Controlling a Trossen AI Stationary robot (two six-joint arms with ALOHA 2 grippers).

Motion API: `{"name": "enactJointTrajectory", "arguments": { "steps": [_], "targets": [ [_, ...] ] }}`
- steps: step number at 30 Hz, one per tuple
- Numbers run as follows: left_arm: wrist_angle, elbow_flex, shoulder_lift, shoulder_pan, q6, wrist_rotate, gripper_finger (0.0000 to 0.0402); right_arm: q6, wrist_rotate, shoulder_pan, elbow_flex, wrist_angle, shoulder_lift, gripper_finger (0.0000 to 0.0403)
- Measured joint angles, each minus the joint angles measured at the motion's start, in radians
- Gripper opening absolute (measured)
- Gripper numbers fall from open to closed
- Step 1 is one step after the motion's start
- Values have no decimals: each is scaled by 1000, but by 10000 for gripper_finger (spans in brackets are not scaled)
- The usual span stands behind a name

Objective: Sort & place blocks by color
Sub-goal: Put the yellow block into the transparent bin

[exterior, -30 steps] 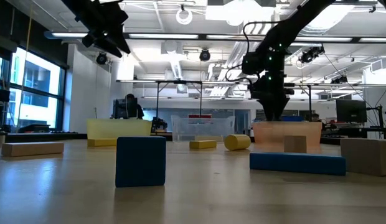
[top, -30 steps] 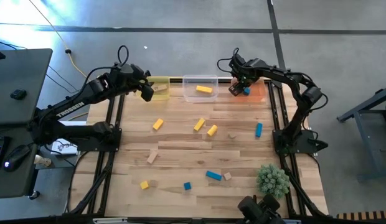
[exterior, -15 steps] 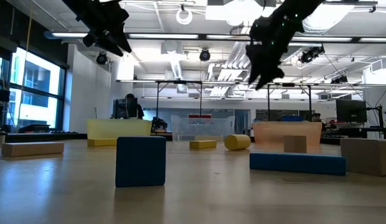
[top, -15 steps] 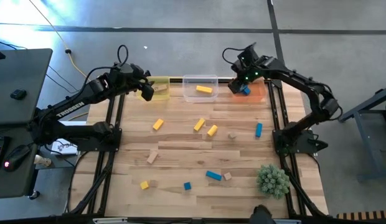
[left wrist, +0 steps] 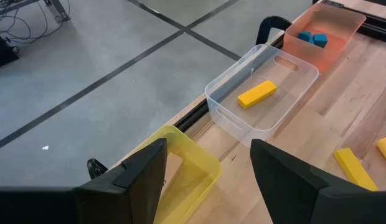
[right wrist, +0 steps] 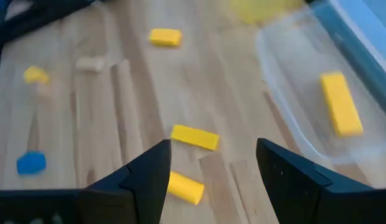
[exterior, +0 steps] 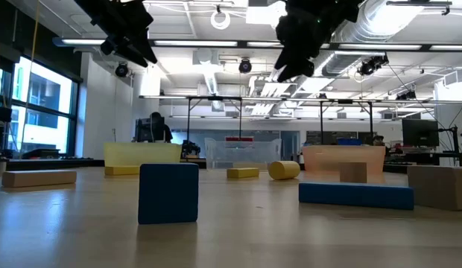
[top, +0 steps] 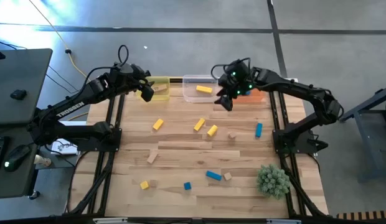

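High view gives us the room first: a grey concrete floor crossed by dark seams, and a black desk (top: 22, 87) at the left edge. On it stands the wooden table (top: 193, 155), pale butcher-block planks in a black frame. The left arm (top: 75, 106) carries the white word TROSSEN, the only writing we can read. Its partner, the right arm (top: 292, 99), reaches in from the right.

Along the far edge sit three tubs: a yellow tub (top: 158, 86) on the left, a clear tub (top: 200, 88) in the middle holding one yellow bar (top: 204, 89), and an orange tub (left wrist: 324, 34) on the right holding blue pieces (left wrist: 312, 38).

We see the left gripper (top: 146, 92) above the yellow tub, fingers spread, holding nothing. We see the right gripper (top: 224, 99) just right of the clear tub, also spread and empty.

A green spiky ball (top: 272, 179) rests near the right corner. The blocks (top: 205, 129) lie scattered across the table's middle and near side, yellow, blue and tan.
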Motion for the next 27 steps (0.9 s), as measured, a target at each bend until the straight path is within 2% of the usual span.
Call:
{"name": "enactJointTrajectory", "arguments": {
  "steps": [5, 12, 18, 27],
  "targets": [
    [0, 0, 0, 0, 0, 8, 223, -150, 7, 92, 0, 41, 1, 224],
    [-1, 0, 0, -3, 0, 107, 223, -284, 15, 179, 0, 83, 35, 224],
    [-4, 0, 0, -12, 0, 194, 223, -321, 64, 229, 0, 73, 122, 224],
    [-4, 0, 0, -16, 0, 201, 223, -448, 145, 323, 0, 9, 258, 224]
  ]
}}
